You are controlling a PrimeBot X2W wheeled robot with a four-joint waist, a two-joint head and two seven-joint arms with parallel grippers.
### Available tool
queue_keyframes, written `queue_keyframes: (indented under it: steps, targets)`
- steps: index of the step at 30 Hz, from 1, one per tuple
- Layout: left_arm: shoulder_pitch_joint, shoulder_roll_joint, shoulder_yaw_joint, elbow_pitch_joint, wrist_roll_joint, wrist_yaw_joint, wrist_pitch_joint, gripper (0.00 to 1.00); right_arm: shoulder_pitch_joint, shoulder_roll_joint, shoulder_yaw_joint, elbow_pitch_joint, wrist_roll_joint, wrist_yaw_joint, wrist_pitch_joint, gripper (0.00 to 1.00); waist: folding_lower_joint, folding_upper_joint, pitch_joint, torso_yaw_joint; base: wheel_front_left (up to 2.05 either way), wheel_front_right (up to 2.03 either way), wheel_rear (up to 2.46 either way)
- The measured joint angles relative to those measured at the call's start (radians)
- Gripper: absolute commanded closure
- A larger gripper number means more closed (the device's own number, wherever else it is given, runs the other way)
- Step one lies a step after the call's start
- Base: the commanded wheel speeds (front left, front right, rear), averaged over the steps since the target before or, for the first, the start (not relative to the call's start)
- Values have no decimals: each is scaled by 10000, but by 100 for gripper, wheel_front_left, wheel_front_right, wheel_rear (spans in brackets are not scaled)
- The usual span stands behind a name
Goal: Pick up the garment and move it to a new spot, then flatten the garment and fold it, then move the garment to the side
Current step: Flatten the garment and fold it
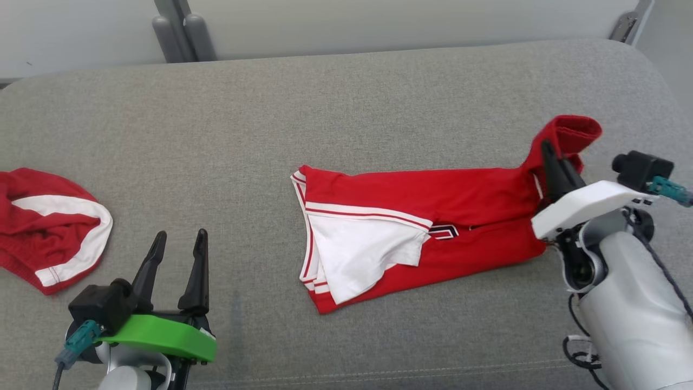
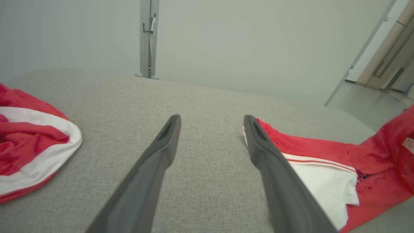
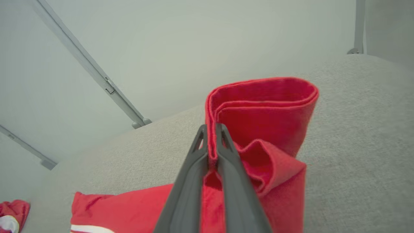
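1. Head view: the red and white garment [image 1: 411,233] lies across the centre-right of the frame on the grey cushion [image 1: 325,108]. It is folded lengthwise, with a white panel at its left end.
2. The right gripper [image 1: 548,147], at the right of the frame, is clenched on the garment's right end. That end is raised off the cushion and curls over above the fingertips.
3. Right wrist view: the right gripper [image 3: 211,127] is seen close up, with a red edge pinched between fingers pressed together. The layered hem of the garment [image 3: 265,110] loops over at frame centre. The head view gives the garment's full length instead.
4. The left gripper [image 1: 181,234], at the lower left of the head view, is released. Its fingers are spread above the cushion, well apart from the garment.
5. Left wrist view: bare cushion shows between the fingers of the left gripper [image 2: 212,119]. The garment [image 2: 323,155] starts just beside the right-hand finger. A pale label [image 2: 409,145] sits on the raised red cloth at the right edge.
6. A second cloth [image 1: 48,233], red and white, is bunched at the left edge, apart from both grippers. It also appears at the left of the left wrist view [image 2: 32,145] and in the lower left corner of the right wrist view [image 3: 13,210].
7. The left wrist view adds background: a grey post [image 2: 148,38] against a pale wall [image 2: 242,42], and a doorway [image 2: 388,64] at the upper right.
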Motion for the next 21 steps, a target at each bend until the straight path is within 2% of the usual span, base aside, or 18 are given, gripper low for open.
queue_keyframes:
  steps: [9, 21]
  targets:
    - [1, -29, -75, 104, -13, 0, 0, 0, -1, 1043, 1668, -646, -182, 42, 27, 100, 0, 0, -156, 443, 0, 0, 0]
    - [4, -132, -127, 184, -81, 0, 0, 0, 537, 1091, 2899, -548, 349, 42, 265, 100, 0, 0, -307, 1338, 0, 0, 0]
